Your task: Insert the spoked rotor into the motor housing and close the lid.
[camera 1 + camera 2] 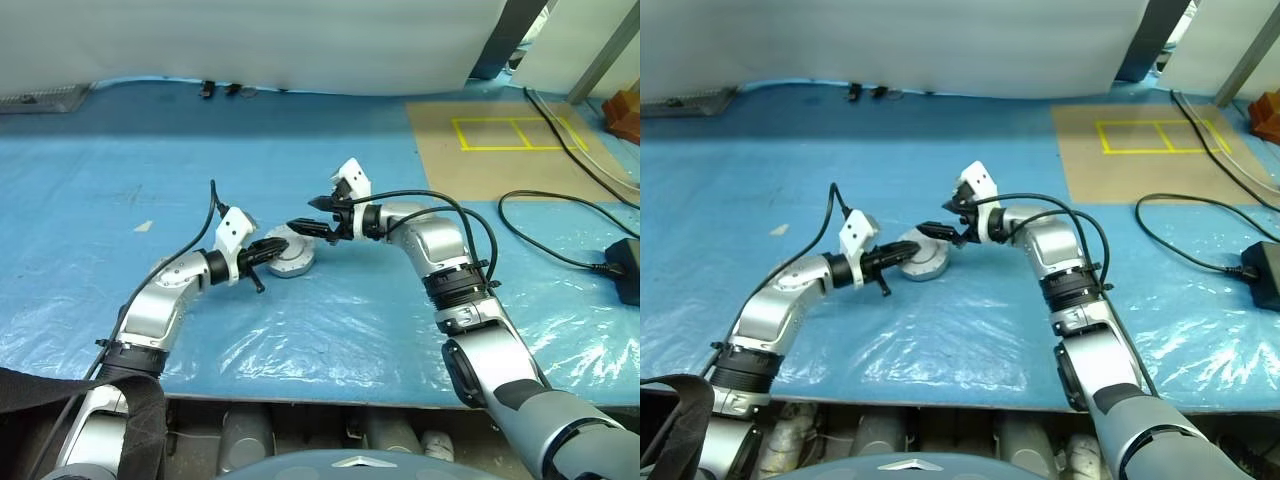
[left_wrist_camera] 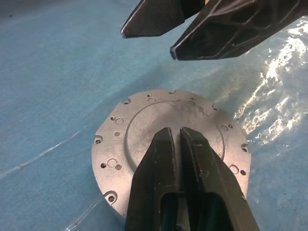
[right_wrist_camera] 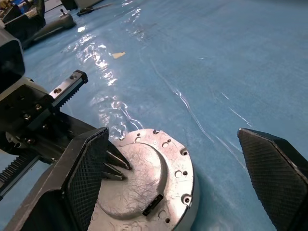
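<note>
Housing: the short round silver metal motor housing (image 1: 287, 256) is sitting on the blue plastic-covered table (image 1: 330, 330), its flat grey lid (image 2: 159, 126) covering it.
Contents: hidden by the lid.
Left gripper (image 2: 174, 136): fingers pressed together, tips resting over the lid.
Right gripper (image 3: 173, 159): fingers spread wide, hovering over the housing, gripping nothing.

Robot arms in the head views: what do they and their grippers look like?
Both arms are silver-grey metal shells with black joint rings. A white camera block sits on each wrist, with a black cable looping back along the arm. The left gripper and right gripper each carry two black wedge-shaped fingers with cross-hatched pads.
</note>
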You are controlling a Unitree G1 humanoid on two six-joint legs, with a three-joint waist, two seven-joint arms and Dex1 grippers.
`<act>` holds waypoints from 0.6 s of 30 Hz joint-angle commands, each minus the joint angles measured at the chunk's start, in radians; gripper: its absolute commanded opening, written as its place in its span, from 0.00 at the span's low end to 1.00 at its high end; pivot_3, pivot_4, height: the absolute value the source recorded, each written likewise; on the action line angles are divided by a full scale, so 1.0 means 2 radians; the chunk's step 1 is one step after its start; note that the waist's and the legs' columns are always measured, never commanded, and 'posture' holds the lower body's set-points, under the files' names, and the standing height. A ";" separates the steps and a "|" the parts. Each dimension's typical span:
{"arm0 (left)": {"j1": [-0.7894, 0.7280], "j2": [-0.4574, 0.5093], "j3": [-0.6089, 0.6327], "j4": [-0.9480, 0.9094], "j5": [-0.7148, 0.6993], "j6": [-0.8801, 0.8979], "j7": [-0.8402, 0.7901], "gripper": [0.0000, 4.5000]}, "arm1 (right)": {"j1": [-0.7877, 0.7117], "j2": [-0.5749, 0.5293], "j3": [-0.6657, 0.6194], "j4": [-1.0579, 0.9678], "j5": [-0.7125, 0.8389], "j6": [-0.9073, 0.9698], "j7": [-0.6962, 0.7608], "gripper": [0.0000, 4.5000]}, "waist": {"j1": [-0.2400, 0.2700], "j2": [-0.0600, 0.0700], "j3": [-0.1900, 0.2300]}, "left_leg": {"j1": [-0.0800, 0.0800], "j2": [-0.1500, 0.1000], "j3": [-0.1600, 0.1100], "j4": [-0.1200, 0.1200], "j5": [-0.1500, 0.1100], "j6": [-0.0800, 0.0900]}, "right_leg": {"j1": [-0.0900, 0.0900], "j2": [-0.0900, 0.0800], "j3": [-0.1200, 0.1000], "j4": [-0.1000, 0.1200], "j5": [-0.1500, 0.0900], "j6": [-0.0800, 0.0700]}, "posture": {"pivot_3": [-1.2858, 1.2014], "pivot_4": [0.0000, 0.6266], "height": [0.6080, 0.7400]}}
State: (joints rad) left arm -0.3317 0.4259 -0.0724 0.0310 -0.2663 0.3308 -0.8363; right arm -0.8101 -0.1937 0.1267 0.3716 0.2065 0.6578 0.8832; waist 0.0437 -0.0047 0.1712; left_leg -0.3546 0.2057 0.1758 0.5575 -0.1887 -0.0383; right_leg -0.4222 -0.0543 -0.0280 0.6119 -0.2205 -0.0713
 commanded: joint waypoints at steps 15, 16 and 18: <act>0.019 0.023 0.011 -0.015 0.003 -0.012 0.007 0.07 | -0.011 0.009 -0.048 0.027 0.065 0.218 -0.061 0.99 | 0.000 0.000 0.000 | 0.000 0.000 0.000 0.000 0.000 0.000 | 0.000 0.000 0.000 0.000 0.000 0.000 | 0.52 0.24 1.00; 0.018 0.023 0.012 -0.013 0.006 -0.016 0.012 0.07 | -0.010 0.015 -0.057 0.022 0.077 0.242 -0.064 0.99 | 0.000 0.000 0.000 | 0.000 0.000 0.000 0.000 0.000 0.000 | 0.000 0.000 0.000 0.000 0.000 0.000 | 0.52 0.24 1.00; 0.016 0.025 0.015 -0.007 0.010 -0.021 0.016 0.07 | -0.008 0.025 -0.069 0.012 0.094 0.279 -0.071 0.99 | 0.000 0.000 0.000 | 0.000 0.000 0.000 0.000 0.000 0.000 | 0.000 0.000 0.000 0.000 0.000 0.000 | 0.52 0.24 1.00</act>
State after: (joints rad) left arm -0.3034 0.4641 -0.0602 0.0122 -0.2585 0.3021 -0.8146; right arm -0.8253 -0.1700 -0.0012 0.4375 0.3378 1.1516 0.7454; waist 0.0440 -0.0044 0.1714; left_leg -0.3545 0.2060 0.1760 0.5571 -0.1887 -0.0384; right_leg -0.4224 -0.0538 -0.0282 0.6116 -0.2205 -0.0713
